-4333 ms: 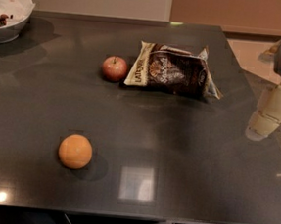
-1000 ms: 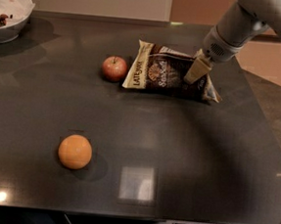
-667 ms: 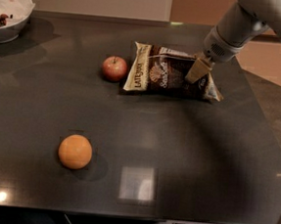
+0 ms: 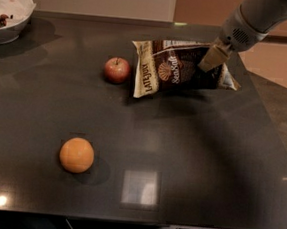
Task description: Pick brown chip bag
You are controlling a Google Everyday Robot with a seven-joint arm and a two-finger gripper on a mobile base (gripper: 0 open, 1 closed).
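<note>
The brown chip bag (image 4: 175, 70) hangs tilted above the dark table, its face with "LATE JULY" and "Sea Salt" lettering turned toward me, casting a shadow below. My gripper (image 4: 212, 58) reaches in from the upper right and is shut on the bag's right part, holding it up off the table.
A red apple (image 4: 117, 69) sits just left of the bag. An orange (image 4: 76, 155) lies at the front left. A white bowl (image 4: 9, 12) stands at the back left corner. The dark table (image 4: 189, 160) ends at the right, with floor beyond.
The bag lay flat on the table with the gripper on its right end; now it is lifted and tipped up, its left end swung forward, held by the gripper.
</note>
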